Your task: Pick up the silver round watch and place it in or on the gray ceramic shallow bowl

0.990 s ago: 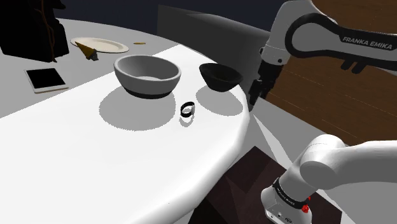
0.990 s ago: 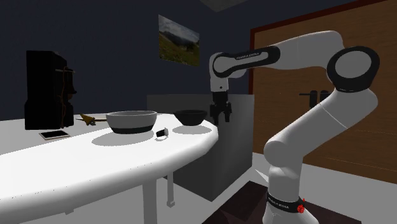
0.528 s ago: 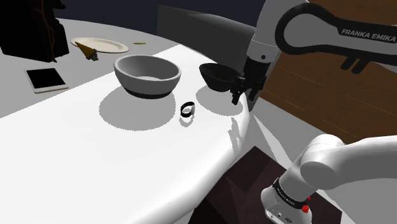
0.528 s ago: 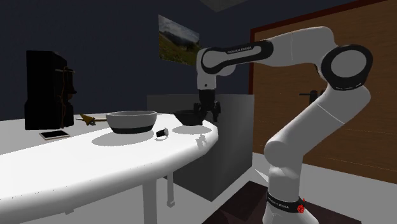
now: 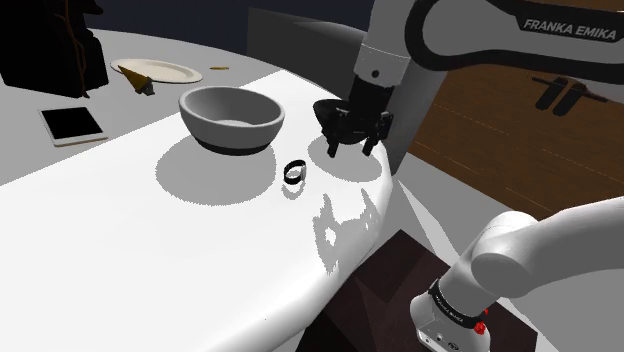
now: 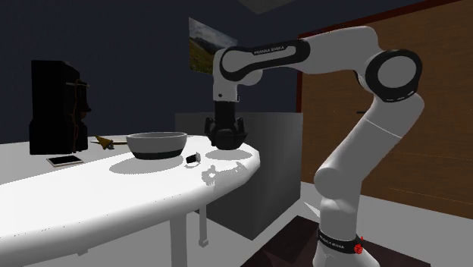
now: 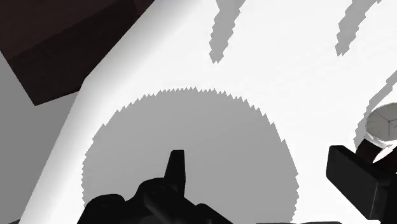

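The watch (image 5: 294,172), a small round face on a dark strap, lies on the white table (image 5: 200,250) between two bowls. Behind it stands the grey bowl (image 5: 231,117), also the grey bowl (image 6: 157,144) in the second exterior view, where the watch (image 6: 192,159) lies just to its right. My gripper (image 5: 352,146) hangs open over the table's rim, right of the watch and in front of the black bowl. In the wrist view the watch (image 7: 382,126) peeks out beyond one of the fingers (image 7: 356,178), outside the gap; my gripper (image 7: 267,181) holds nothing.
A black bowl (image 5: 340,112) stands right behind the gripper, partly covered by it. Farther back sit a plate (image 5: 160,71), a phone (image 5: 72,124) and a black machine (image 6: 57,108). The table's curved edge (image 5: 385,190) drops to dark floor near the stand.
The arm has swung to the shoulder view's left, from beyond the table's edge to above its rim in front of the black bowl. The hand has turned. The watch has not moved.
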`<state>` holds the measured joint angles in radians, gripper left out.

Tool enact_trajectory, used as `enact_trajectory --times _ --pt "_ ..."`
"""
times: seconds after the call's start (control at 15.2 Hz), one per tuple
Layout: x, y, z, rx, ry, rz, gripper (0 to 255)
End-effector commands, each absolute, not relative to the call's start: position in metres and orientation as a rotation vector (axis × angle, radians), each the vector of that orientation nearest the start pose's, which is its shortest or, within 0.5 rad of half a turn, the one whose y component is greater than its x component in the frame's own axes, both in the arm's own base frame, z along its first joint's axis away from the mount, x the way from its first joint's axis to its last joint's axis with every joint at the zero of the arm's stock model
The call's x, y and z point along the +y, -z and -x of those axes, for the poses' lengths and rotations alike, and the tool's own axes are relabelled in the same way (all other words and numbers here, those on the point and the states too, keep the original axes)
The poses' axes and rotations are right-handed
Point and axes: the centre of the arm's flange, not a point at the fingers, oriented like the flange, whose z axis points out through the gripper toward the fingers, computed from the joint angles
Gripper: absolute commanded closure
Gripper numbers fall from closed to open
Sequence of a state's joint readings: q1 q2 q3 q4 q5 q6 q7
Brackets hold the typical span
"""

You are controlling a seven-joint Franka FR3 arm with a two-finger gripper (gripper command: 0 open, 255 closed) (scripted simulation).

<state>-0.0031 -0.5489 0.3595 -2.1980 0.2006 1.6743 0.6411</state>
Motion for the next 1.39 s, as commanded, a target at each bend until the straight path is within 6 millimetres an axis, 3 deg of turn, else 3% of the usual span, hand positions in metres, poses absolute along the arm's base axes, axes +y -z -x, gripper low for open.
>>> enact_trajectory --times 0.0,0.33,0.86,1.32 --pt "0.206 -0.581 -0.365 0.623 -0.002 3.055 0" --pt "0.258 -0.594 -0.395 0.781 0.028 2.995 0" --pt "0.260 -0.554 -0.396 0.782 0.028 2.995 0" --pt "0.260 -0.554 -0.396 0.782 0.028 2.995 0"
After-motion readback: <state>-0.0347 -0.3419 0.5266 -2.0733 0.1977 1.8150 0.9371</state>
